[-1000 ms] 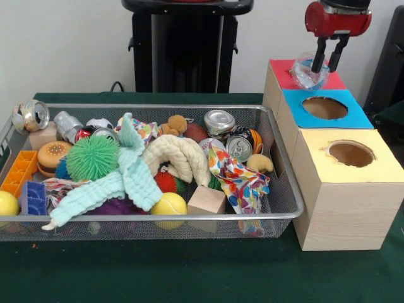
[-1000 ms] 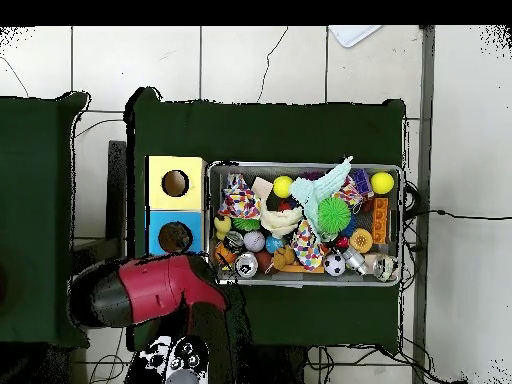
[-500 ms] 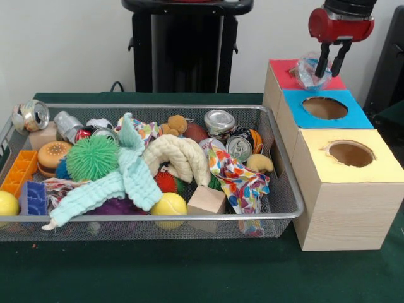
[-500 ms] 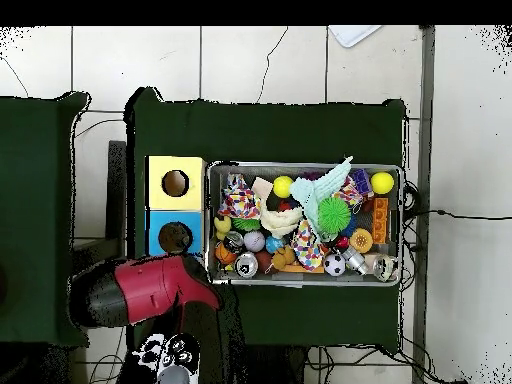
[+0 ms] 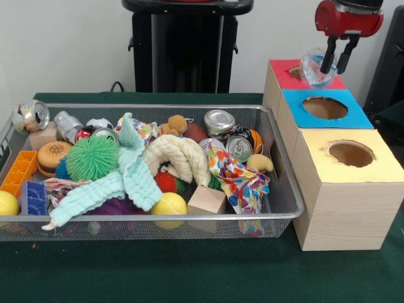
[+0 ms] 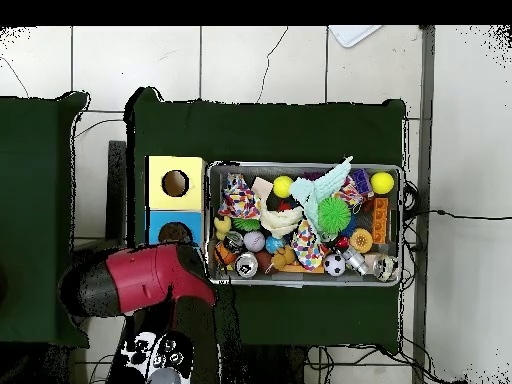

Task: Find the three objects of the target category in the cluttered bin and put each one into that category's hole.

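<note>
One clear bottle (image 5: 315, 66) aloft over red-surround hole (image 5: 297, 72).
Pinched between gripper (image 5: 336, 63) fingers, just behind blue-surround hole (image 5: 324, 107); wire bin (image 5: 287, 208) crowded with toys.

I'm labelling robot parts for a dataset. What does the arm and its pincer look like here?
A glossy red rounded wrist housing with a black top carries the pincer: two slim, bent black fingers. From overhead, the red arm casing tapers into black sections. No cables or markings are discernible on the arm.

A crumpled clear bottle (image 5: 315, 66) hangs pinched in the tool (image 5: 336, 63) over the red-topped box, behind the blue-surround hole (image 5: 324, 107); the mesh bin (image 5: 287, 211) sits mid-tabletop.
</note>
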### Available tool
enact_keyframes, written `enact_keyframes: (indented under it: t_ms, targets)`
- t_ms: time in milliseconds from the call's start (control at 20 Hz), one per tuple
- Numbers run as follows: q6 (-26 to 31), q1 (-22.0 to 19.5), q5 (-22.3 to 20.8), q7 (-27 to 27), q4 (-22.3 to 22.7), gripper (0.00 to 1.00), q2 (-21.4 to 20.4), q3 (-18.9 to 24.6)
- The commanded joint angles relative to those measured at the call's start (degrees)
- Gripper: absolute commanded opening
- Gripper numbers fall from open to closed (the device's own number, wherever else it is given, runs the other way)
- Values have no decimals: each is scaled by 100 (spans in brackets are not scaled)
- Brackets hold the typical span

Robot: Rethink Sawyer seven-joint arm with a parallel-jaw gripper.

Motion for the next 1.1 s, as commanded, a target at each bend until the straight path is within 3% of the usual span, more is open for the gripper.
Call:
enact_keyframes:
  t_ms: [50,350,750,800,1100]
  targets:
    - [694,-362,-86,580,-555,0,135,-46]
    - [969,-496,-97,396,-772,0,42,61]
    - [675,-623,-265,510,-1048,0,457,16]
    - [646,-602,-258,596,-1041,100,476,-20]
    - [539,-579,67,889,-882,100,478,109]
